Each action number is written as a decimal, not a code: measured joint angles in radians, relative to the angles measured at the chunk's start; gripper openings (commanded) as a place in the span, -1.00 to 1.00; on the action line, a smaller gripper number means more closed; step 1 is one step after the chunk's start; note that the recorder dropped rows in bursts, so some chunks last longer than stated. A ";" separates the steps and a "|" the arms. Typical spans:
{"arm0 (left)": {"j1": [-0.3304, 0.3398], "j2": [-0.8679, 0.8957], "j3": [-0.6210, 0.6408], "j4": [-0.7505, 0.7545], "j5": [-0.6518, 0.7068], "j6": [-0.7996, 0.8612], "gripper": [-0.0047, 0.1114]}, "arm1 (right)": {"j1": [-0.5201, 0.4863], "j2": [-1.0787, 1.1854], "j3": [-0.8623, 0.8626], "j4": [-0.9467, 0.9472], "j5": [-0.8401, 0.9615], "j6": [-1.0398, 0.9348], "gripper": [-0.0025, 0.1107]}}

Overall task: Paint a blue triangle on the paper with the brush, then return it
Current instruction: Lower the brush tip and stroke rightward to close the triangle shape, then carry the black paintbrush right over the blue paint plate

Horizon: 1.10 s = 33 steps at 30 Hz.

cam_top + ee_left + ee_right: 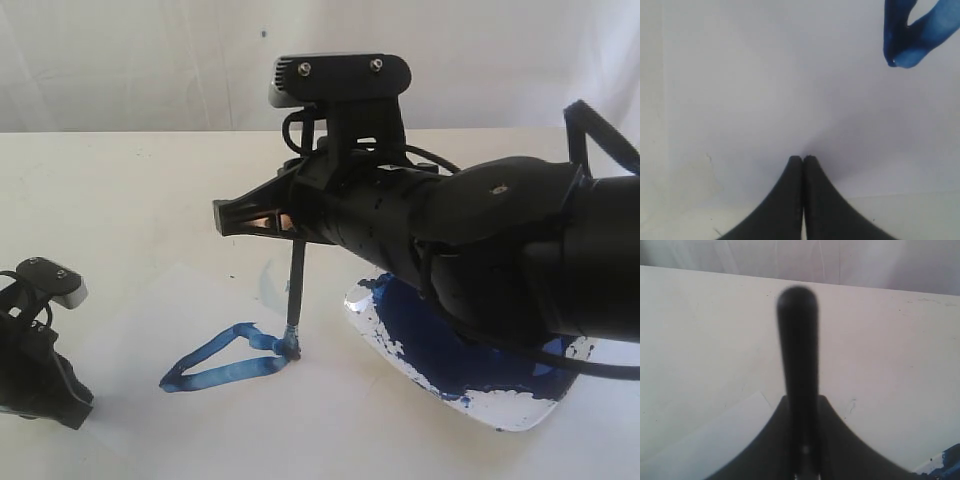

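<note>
Right now my right gripper (262, 214) clamps the brush (297, 285) nearly upright so its tip presses one corner of the blue triangle (225, 374) on the paper (330, 420), likely closing the outline, while my left gripper (803, 160), jaws pressed together and empty, rests clear beyond the triangle's opposite end.

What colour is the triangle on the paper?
The triangle is mid-blue, uneven strokes; exterior view shows it best.

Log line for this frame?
right gripper: shut on brush | brush tip: touching blue triangle corner on paper | left gripper: shut, empty | brush return: not yet done
</note>
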 measured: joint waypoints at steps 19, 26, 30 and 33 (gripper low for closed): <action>0.000 0.000 0.000 0.000 0.002 0.000 -0.92 | 0.000 0.000 0.000 -0.104 0.029 0.157 -0.96; 0.000 0.000 0.000 0.000 0.002 0.000 -0.92 | 0.000 0.000 0.000 -0.159 0.042 0.231 -0.96; 0.000 0.000 0.000 0.000 0.002 0.000 -0.92 | 0.000 -0.057 0.000 -0.162 0.030 0.234 -0.96; 0.000 -0.054 -0.034 0.002 0.063 0.000 -0.92 | 0.000 -0.160 0.000 -0.163 0.009 0.234 -0.96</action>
